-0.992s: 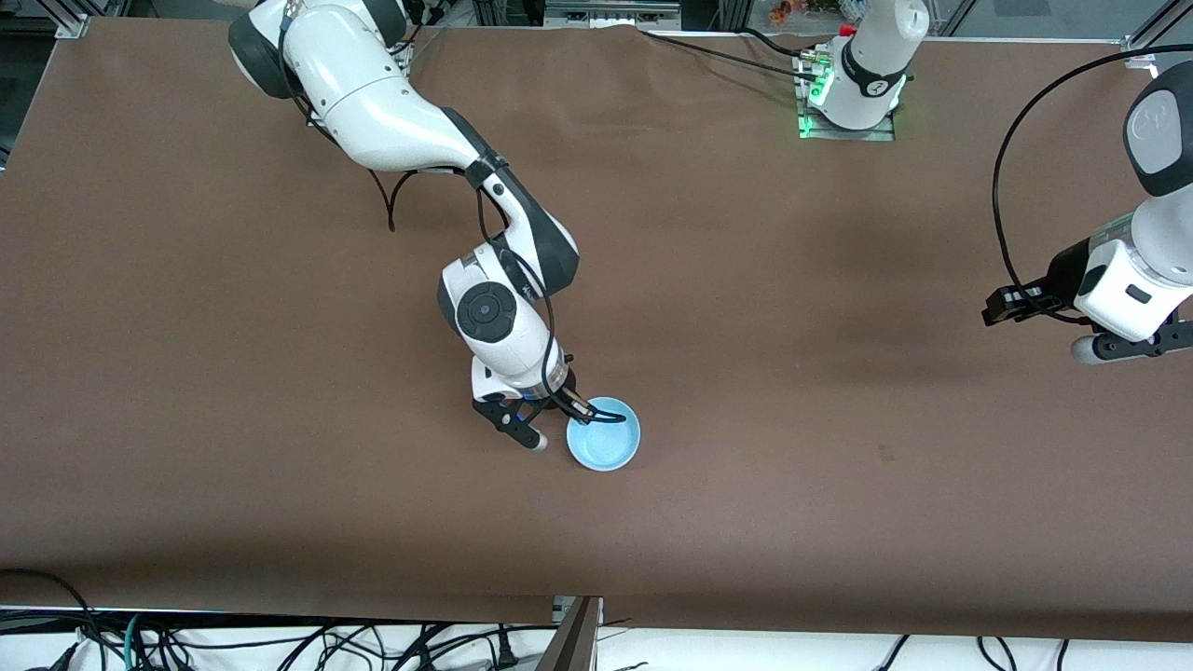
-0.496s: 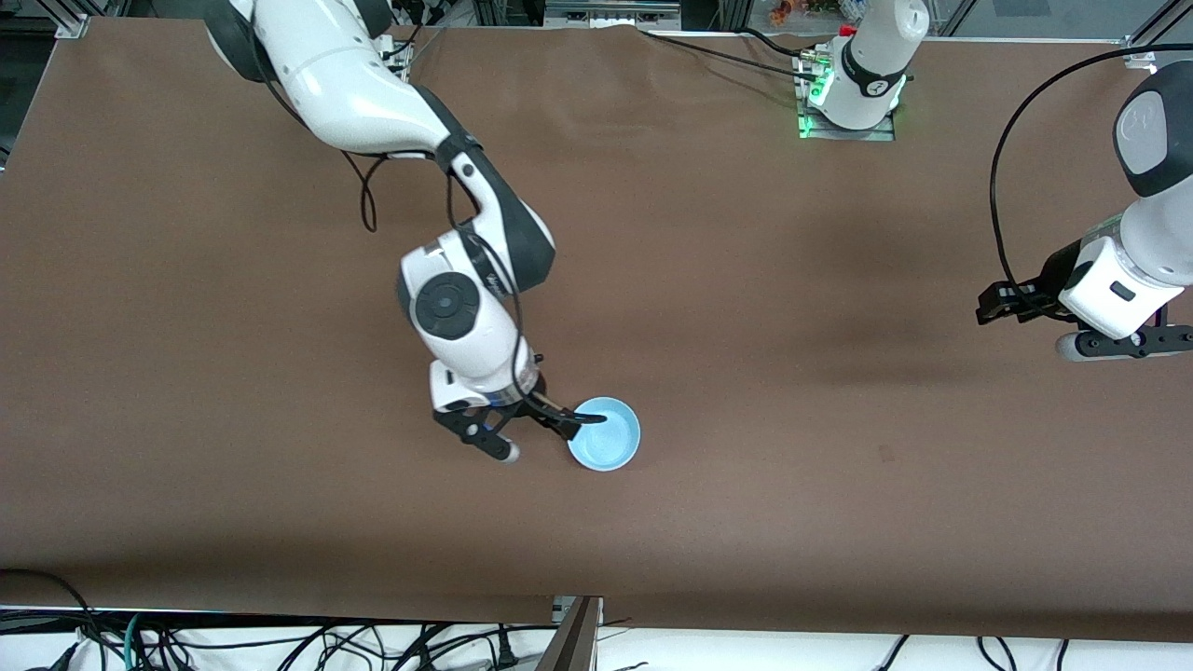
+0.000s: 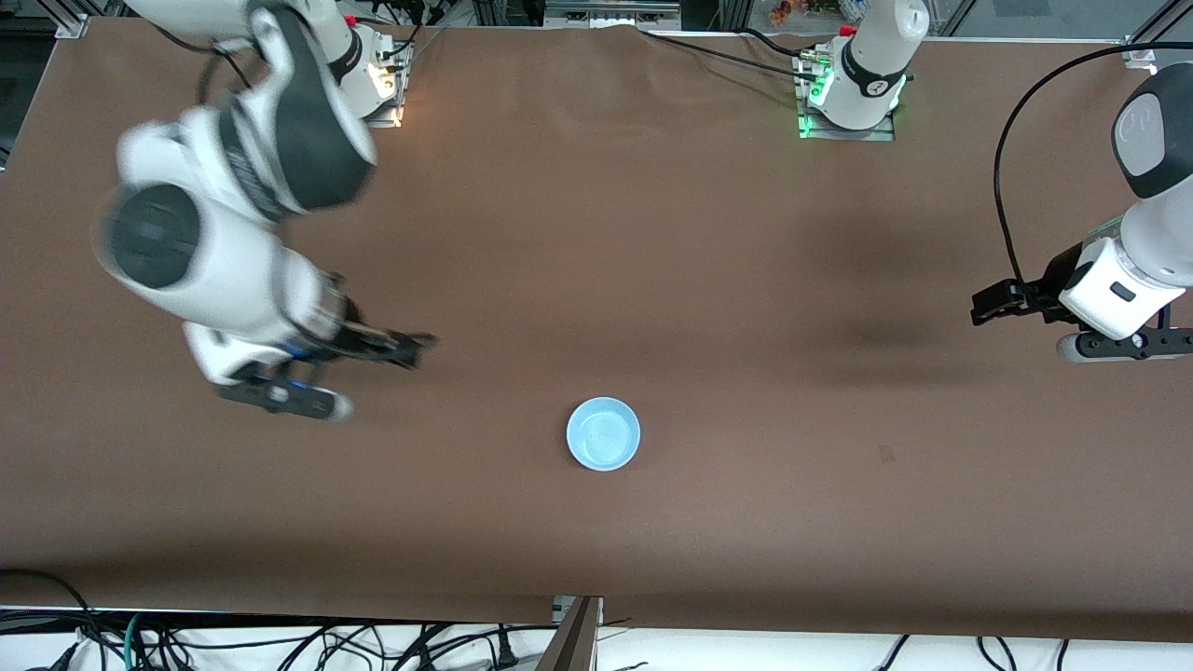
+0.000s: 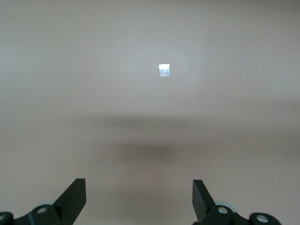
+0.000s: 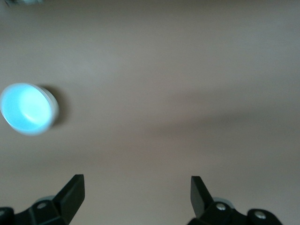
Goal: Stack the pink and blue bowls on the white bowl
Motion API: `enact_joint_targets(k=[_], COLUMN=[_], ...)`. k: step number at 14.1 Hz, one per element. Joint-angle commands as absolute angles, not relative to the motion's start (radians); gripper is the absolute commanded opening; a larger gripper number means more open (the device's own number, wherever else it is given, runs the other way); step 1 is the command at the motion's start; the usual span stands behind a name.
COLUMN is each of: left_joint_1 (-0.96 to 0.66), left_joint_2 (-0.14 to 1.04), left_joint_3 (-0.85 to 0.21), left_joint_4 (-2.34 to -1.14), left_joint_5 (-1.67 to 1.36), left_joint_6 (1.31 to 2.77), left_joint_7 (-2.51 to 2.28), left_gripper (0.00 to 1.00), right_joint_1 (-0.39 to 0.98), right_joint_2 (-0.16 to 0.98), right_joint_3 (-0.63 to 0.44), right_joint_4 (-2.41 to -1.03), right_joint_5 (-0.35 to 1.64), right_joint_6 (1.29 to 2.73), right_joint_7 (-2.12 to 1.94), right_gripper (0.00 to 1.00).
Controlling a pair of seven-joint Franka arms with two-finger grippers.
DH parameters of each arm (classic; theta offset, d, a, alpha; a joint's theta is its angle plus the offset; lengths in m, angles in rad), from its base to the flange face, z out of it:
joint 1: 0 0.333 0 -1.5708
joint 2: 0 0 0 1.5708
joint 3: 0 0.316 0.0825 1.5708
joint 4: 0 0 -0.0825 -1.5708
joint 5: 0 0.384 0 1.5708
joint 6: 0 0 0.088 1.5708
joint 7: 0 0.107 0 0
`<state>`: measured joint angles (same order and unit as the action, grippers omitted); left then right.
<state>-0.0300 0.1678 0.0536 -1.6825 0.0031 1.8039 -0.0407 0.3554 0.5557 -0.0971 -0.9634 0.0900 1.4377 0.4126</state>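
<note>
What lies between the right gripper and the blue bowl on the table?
Nothing: in the front view only bare brown table separates the open right gripper from the blue bowl.

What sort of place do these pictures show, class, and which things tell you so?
Probably a robotics lab. Two robot arms are bolted to a table under a brown cover, loose cables trail along its edge, and a lone blue bowl sits as a test object.

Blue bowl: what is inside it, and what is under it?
The blue bowl stands upright, and its inside shows nothing but bare blue. Whatever lies under it is covered: no pink or white bowl shows around its rim, so the views cannot settle whether it sits on other bowls or on the table.
</note>
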Motion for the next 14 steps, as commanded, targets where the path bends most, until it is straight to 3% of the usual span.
enact_joint_targets(k=[1, 5, 7, 9, 14], left_joint_1=[-0.034, -0.035, -0.035, -0.035, -0.038], left_joint_2=[0.155, 0.155, 0.155, 0.155, 0.17], left_joint_3=[0.054, 0.054, 0.054, 0.052, 0.04], left_joint_4=[-1.7, -1.7, -1.701, -1.7, -1.684], left_joint_5=[0.029, 0.028, 0.026, 0.023, 0.002], left_joint_6=[1.818, 1.816, 1.816, 1.816, 1.818], left_joint_7=[-0.017, -0.018, -0.018, -0.018, -0.02], left_gripper=[1.0, 1.0, 1.0, 1.0, 1.0], right_joint_1=[0.345, 0.295, 0.17, 0.036, 0.032], right_joint_2=[0.383, 0.056, -0.052, -0.067, -0.055], right_joint_3=[-0.168, -0.189, -0.045, 0.093, 0.092], right_joint_4=[-1.113, -1.527, -1.65, -1.654, -1.62], right_joint_5=[0.092, 0.065, 0.005, -0.002, -0.002], right_joint_6=[1.339, 1.446, 1.492, 1.488, 1.474], right_joint_7=[0.229, 0.124, 0.107, 0.078, 0.077], right_gripper=[1.0, 1.0, 1.0, 1.0, 1.0])
